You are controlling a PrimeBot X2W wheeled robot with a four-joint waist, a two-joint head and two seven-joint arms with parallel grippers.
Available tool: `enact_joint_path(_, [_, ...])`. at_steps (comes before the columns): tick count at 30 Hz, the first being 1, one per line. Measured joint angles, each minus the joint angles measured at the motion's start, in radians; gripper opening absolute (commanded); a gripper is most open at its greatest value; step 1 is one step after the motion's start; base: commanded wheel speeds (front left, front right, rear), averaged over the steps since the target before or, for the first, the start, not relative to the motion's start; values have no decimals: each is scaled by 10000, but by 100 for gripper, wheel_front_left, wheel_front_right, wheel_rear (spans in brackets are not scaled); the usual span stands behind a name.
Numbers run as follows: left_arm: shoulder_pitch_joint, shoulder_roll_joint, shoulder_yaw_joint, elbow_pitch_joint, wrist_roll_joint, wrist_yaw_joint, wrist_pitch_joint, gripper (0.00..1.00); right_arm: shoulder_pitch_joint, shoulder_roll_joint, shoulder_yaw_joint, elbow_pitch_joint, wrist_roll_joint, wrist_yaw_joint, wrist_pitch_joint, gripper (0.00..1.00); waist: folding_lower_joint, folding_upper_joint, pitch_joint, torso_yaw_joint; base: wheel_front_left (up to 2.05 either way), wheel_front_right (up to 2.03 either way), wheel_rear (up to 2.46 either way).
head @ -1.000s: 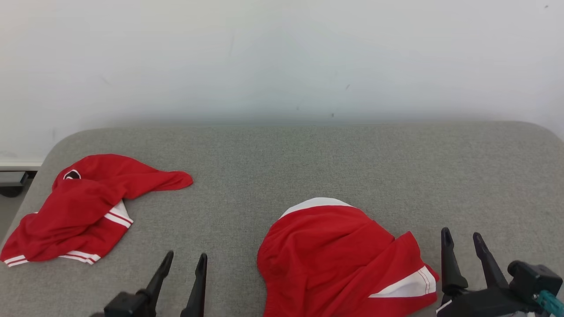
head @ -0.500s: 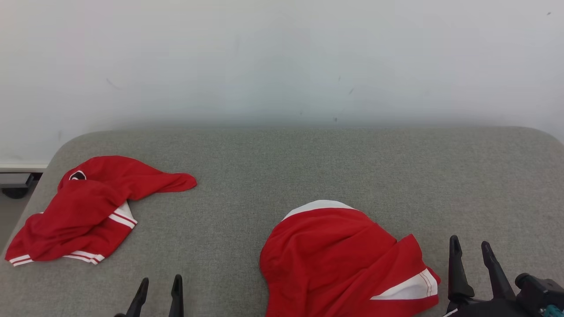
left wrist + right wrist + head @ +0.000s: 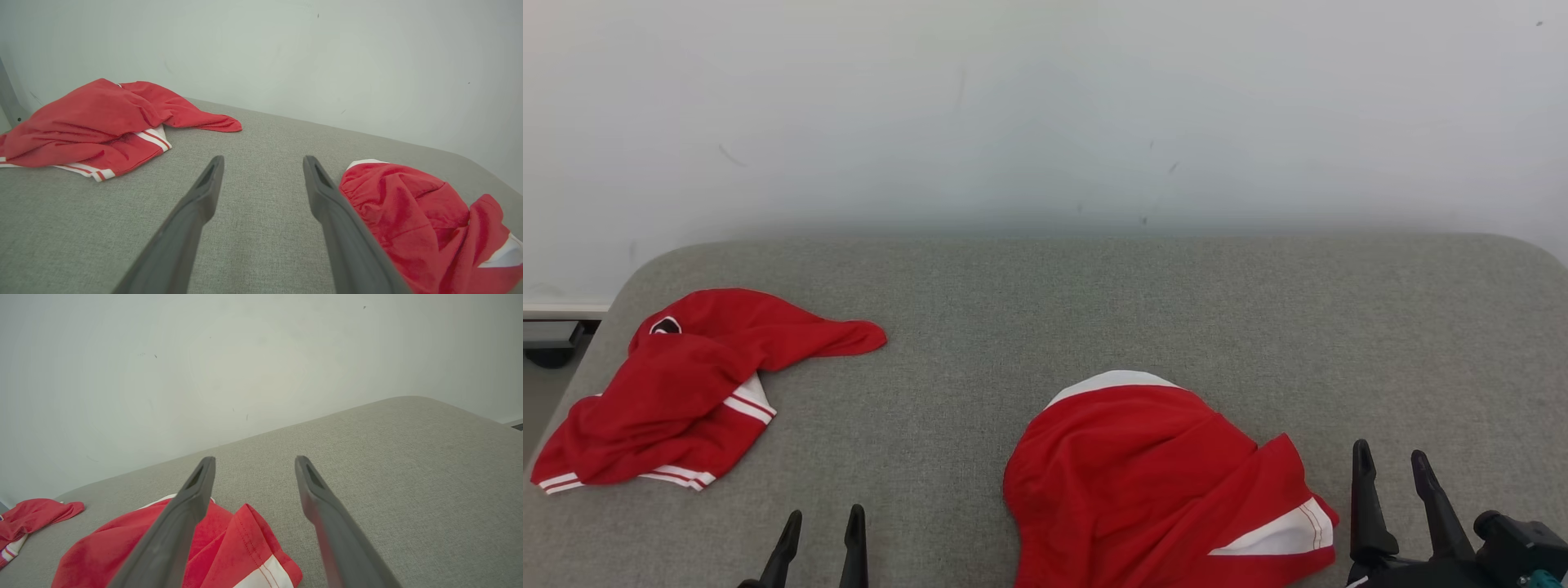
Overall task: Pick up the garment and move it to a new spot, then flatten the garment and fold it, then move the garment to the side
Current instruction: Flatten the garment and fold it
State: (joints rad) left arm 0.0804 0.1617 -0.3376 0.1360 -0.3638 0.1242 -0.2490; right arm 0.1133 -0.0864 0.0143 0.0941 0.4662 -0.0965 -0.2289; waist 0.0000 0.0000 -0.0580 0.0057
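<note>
Looking down from the head, we are seeing a grey cloth-covered desk [image 3: 1094,310] standing against a pale wall [image 3: 1045,106]. The red garment [image 3: 1143,482] is lying crumpled on the near part of the desk, a little right of the middle, and its near end is running out of the bottom edge of the head view. It is showing a white rim on its far side and a white band [image 3: 1274,531] with fine stitching at its right corner. A second red garment [image 3: 678,384], with white stripes at its hem, is lying bunched near the left edge of the desk, well apart from the first one.

The left gripper [image 3: 823,516] is hovering at the lower left, between the two garments. Its fingers [image 3: 192,220] are standing wide apart and are holding nothing. In the left wrist view, bare grey cloth is showing between them.

The right gripper [image 3: 1389,451] is hanging just beside the right corner of the red garment. Its fingers [image 3: 327,522] are also spread wide and are empty. In the right wrist view, one finger is passing in front of the garment, and the corner with the white band is showing between the two. We cannot tell whether that finger is touching the cloth.
</note>
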Motion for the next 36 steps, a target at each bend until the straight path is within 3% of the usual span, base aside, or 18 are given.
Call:
enact_joint_path(8, [2,2,-94,-54,194,-94,-13,100,-6,25,8,107,0,86,-17,100,0,0,0,-24,0,0,0])
enact_joint_path(12, [4,-27,-734,151,-397,-941,510,100,-16,38,31,205,0,100,-88,100,0,0,-7,-52,0,0,0])
enact_joint_path(20, [-397,-17,-1613,934,-1020,-1894,2867,100,-38,40,161,345,-2,186,-86,100,0,1,-34,-109,0,0,0])
enact_joint_path(28, [-1227,-263,-2257,1814,-1045,-2052,4690,100,-267,48,407,405,-4,290,-75,100,0,1,53,-372,0,0,0])
enact_joint_path(36, [-1770,-522,-2322,2376,-1187,-2125,5496,100,-269,50,412,403,-4,320,-75,100,1,1,246,-620,0,0,0])
